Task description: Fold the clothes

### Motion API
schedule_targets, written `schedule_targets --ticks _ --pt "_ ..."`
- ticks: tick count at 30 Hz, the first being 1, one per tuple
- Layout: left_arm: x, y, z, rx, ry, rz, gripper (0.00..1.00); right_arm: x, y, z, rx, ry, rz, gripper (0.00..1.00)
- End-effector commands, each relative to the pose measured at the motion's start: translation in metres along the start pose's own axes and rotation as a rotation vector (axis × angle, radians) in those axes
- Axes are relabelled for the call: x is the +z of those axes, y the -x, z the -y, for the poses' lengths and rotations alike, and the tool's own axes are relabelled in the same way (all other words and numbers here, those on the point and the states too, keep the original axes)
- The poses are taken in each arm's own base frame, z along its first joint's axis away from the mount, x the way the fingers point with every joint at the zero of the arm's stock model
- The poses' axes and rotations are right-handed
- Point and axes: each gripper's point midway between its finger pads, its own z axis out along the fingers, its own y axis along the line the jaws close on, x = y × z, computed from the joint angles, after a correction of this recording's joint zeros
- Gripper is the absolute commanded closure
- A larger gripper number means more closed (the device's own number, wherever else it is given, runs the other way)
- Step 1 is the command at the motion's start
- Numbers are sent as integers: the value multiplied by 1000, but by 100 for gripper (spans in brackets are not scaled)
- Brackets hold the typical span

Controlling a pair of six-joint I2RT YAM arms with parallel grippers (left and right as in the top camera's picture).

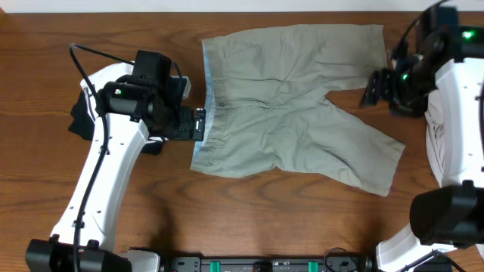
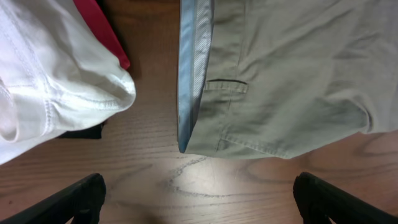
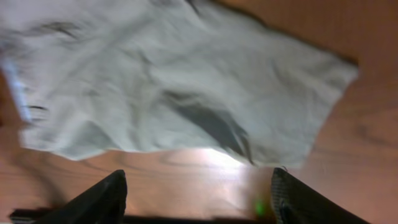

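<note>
While one shorts (image 1: 291,102) lies flat, left tool (image 2: 199,193) spread; right tool (image 3: 199,186) spread.

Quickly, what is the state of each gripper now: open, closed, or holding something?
Left gripper: open, jaws wide apart, holding nothing.
Right gripper: open, jaws wide apart, holding nothing.
</note>
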Motion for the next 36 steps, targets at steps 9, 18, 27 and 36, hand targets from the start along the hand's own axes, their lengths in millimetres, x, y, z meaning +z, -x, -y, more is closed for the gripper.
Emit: schedule_targets --ticks 9,18,27,36 --pt "-1 0 3 -6 -11 2 2 98 -54 104 402 -141 -236 20" --pt "-1 1 3 -5 -11 6 2 163 -103 132 495 -98 -309 19" --pt "-1 4 3 -4 -12 16 2 207 -117 118 544 25 -267 57" --pt "-1 4 3 -4 -12 16 2 150 -73 106 417 82 -143 99"
